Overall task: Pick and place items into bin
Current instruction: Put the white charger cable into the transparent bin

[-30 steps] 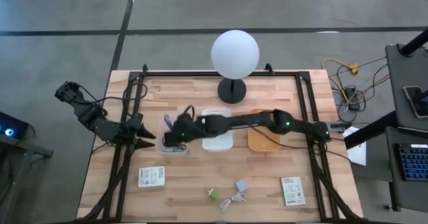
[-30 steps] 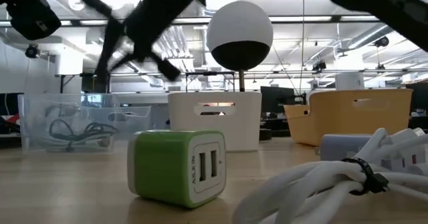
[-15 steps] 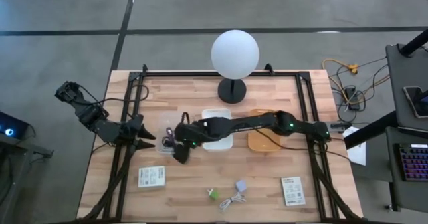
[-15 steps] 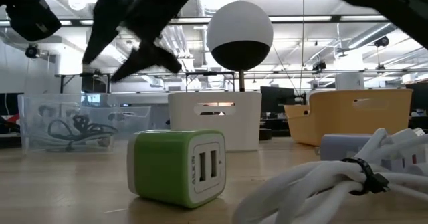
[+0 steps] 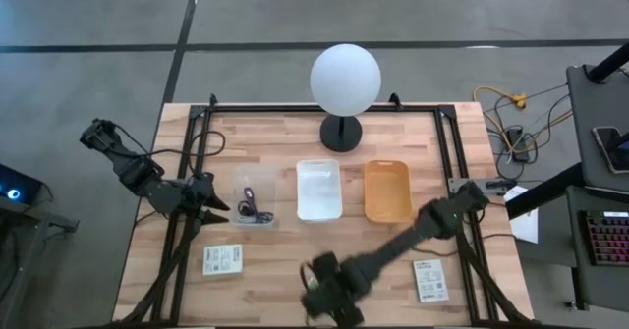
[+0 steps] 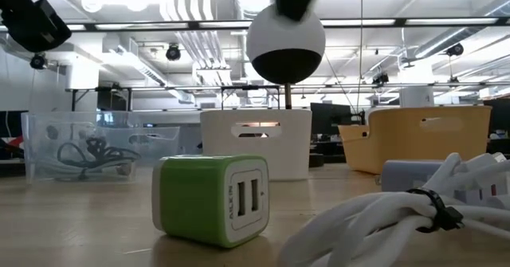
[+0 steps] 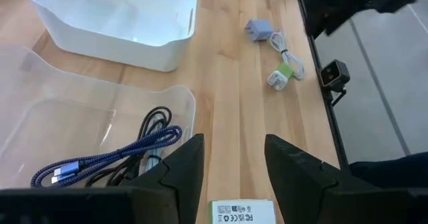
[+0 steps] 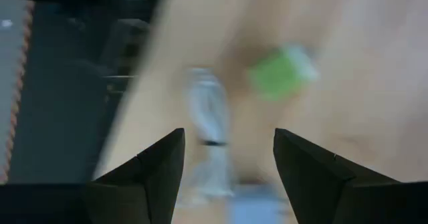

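My right gripper point(image 5: 329, 300) is open, near the table's near edge, above a green charger cube point(image 8: 281, 73) and a coiled white cable point(image 8: 207, 117); the arm hides both in the high view. The cube point(image 6: 211, 199) rests on the table beside the cable point(image 6: 398, 219) and a grey-blue adapter point(image 6: 406, 171). My left gripper point(image 5: 218, 209) is open and empty, just left of a clear bin point(image 5: 254, 203) that holds purple and black cables point(image 7: 127, 150). Two white packets point(image 5: 223, 259) point(image 5: 429, 280) lie flat on the table.
A white bin point(image 5: 318, 190) and an orange bin point(image 5: 387, 191) stand in a row to the right of the clear bin. A lamp with a white globe point(image 5: 345, 79) stands behind them. Black frame rails run along the table's left and right sides.
My right gripper has swung from over the clear bin toward the table's near edge and now hangs over the green cube and the white cable. A dark cable loop in the clear bin stands higher than a second ago.
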Robot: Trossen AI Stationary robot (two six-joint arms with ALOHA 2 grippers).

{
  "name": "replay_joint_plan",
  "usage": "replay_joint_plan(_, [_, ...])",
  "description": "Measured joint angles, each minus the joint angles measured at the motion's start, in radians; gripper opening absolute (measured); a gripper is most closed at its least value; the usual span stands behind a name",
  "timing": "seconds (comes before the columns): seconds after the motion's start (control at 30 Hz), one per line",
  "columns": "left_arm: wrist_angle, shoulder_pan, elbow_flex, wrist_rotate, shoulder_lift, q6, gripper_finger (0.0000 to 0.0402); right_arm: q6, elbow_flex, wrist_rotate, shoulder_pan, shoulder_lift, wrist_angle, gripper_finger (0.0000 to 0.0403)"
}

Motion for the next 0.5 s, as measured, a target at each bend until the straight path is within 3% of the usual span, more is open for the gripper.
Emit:
replay_joint_plan(0.17, [0.001, 0.0, 0.0, 0.0, 0.017, 0.0, 0.0141, 0.075, -0.02, 0.028, 0.055, 0.035, 0.036, 0.0214])
replay_joint_plan(0.5, [0.026, 0.0, 0.003, 0.007, 0.055, -0.007, 0.0141, 0.207, -0.182, 0.045, 0.028, 0.073, 0.066, 0.0215])
